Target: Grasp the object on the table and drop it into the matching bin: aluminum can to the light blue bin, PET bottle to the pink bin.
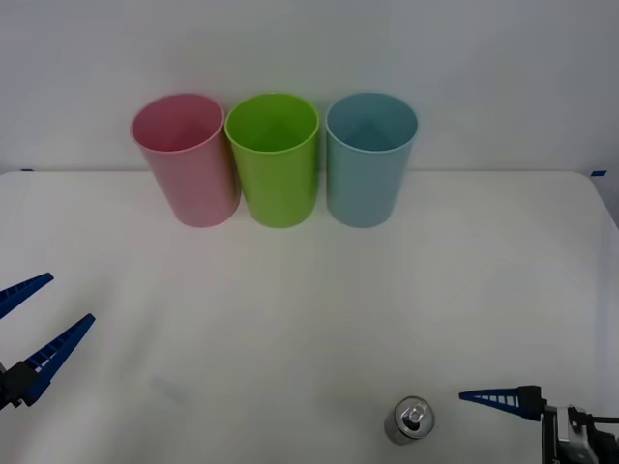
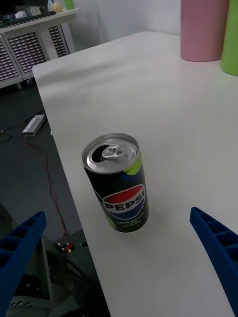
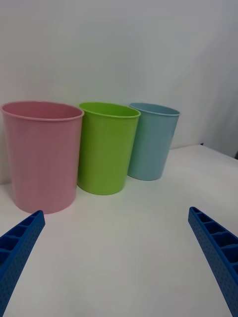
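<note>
White tabletop (image 1: 290,309): aluminum can (image 2: 118,181) upright nr front edge, just beside right end effector (image 2: 119,257), fingers wide open, empty; left end effector (image 1: 34,324) open, well apart

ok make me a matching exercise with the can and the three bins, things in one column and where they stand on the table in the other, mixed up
Things:
1. aluminum can
2. pink bin
3. lime green bin
4. light blue bin

Places on the table, as the front view shows them:
A. middle of the row of bins at the far edge
B. near edge, upright, beside the open right gripper
C. end of the row on the robot's right
D. end of the row on the robot's left

Pairs: 1-B, 2-D, 3-A, 4-C
</note>
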You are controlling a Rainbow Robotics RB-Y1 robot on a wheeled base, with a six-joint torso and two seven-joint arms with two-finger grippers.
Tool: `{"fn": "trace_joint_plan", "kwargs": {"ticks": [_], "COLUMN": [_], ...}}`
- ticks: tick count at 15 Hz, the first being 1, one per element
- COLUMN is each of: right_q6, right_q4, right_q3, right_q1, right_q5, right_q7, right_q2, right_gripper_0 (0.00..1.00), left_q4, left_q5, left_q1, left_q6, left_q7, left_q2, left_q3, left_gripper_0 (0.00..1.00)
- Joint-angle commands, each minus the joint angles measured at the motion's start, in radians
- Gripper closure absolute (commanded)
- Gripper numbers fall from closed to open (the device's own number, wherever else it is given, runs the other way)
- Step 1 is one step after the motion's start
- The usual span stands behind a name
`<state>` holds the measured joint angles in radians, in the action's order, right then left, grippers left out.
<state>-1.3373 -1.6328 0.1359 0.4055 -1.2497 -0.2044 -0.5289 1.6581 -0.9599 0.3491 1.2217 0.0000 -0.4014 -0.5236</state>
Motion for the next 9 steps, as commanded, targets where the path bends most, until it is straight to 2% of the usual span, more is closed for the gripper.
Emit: {"fn": "trace_joint_plan", "kwargs": {"ticks": [1,5,9], "right_q6": [-0.011,-0.023,-0.013], "right_q4": [0.084,0.157,0.162], "right_q3": [-0.036,-0.067,-0.073], "right_q1": [-0.053,-0.106,-0.119], "right_q5": [-0.001,-0.007,-0.050], "right_q7": [-0.024,-0.070,-0.102], "right_q2": [0.006,0.040,0.099], "right_gripper_0": [0.00,0.00,0.00], "left_q4": [0.000,0.000,0.000], "left_q5": [0.000,0.000,0.000], "left_q1": [0.000,0.000,0.000], "left_q6": [0.000,0.000,0.000], "left_q7": [0.000,0.000,0.000], "left_q2": [0.000,0.000,0.000], "left_q3": [0.000,0.000,0.000], "left_gripper_0": [0.00,0.00,0.00]}}
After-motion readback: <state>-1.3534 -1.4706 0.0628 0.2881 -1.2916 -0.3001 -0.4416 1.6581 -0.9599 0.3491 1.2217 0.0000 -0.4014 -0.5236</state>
